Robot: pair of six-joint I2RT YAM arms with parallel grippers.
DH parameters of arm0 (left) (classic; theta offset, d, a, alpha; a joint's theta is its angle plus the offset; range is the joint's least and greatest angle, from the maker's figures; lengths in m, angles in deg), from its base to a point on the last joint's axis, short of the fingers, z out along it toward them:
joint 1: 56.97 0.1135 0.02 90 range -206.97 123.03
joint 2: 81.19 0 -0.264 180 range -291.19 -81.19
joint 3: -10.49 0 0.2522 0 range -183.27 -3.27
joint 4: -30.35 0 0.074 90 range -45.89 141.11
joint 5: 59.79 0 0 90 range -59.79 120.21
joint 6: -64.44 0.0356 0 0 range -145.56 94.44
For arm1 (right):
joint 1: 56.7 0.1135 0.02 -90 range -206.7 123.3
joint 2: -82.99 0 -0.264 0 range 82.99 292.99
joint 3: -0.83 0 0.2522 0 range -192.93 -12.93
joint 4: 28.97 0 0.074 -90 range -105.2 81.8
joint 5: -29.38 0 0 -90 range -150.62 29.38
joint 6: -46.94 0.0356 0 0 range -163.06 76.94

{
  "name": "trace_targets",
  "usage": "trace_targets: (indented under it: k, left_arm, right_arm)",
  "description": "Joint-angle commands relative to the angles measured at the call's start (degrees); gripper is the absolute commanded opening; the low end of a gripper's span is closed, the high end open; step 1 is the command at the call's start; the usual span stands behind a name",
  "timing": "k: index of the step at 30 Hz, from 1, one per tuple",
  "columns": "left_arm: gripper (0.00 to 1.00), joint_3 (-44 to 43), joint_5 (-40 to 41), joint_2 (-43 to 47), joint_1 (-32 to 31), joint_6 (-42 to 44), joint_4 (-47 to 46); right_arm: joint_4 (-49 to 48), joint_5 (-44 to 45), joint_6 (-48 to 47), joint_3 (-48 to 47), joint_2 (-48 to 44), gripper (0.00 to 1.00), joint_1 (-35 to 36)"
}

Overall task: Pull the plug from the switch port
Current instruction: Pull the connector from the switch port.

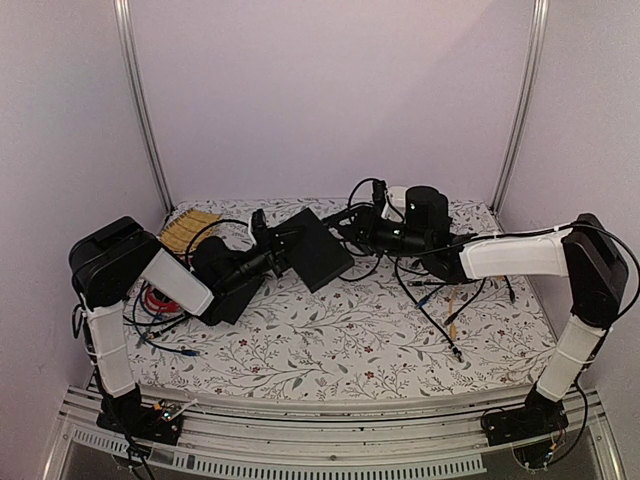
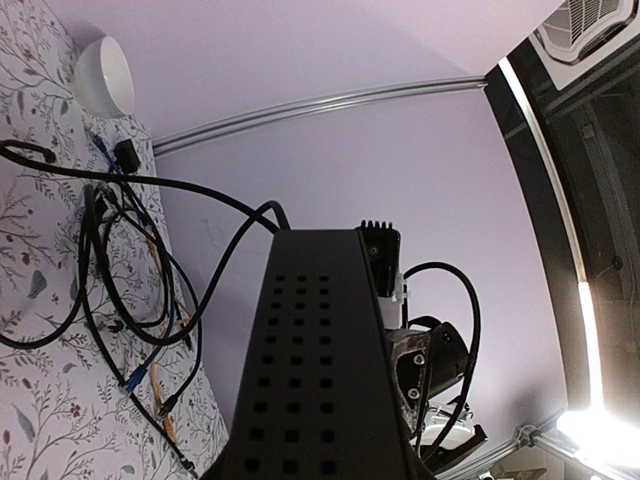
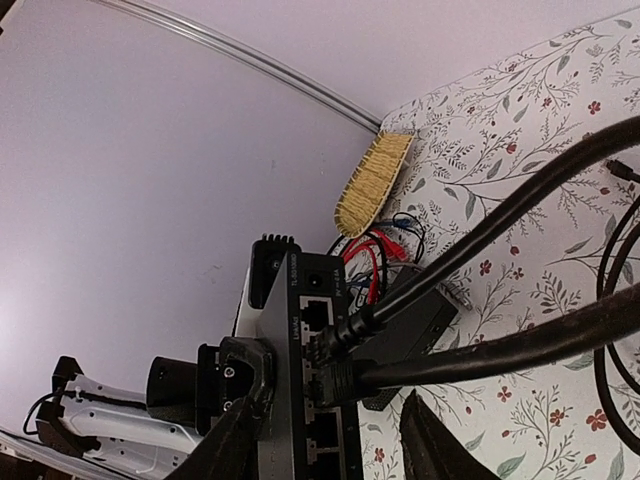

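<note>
Floral table (image 1: pixel 330 345), switch (image 1: pixel 318 250) in left tool (image 1: pixel 274 252)

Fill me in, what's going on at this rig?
The left pincer grips the switch. Two black cables are still plugged into its ports. The right pincer is at the port side, open, with the lower plug just ahead of its fingers. It has not yet clamped on it.

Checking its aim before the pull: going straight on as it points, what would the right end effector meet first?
Probably the lower black plug in the switch's port row, just ahead between its open fingers; depth is unclear.
</note>
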Motion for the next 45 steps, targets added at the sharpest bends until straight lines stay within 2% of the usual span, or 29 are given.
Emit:
trace_targets:
  k: [1,21,33,45]
  left_arm:
    - [0.00,-0.66,0.21,2.53,-0.47,0.20,-4.49]
    - [0.00,-1.65,-0.60,2.60,-0.67,0.34,-3.85]
    - [0.00,-1.71,-0.69,2.69,-0.68,0.36,-3.93]
    - [0.00,-1.73,-0.68,2.74,-0.69,0.28,-4.38]
  right_arm:
    - [-1.49,-1.51,-1.06,-1.87,1.51,0.47,0.46]
    - [-1.91,-3.73,-1.15,-4.57,4.70,0.45,0.53]
    - [-3.77,-4.29,-0.51,-4.79,5.52,0.37,0.37]
    - [-8.07,-6.01,1.71,-3.30,5.97,0.25,-0.27]
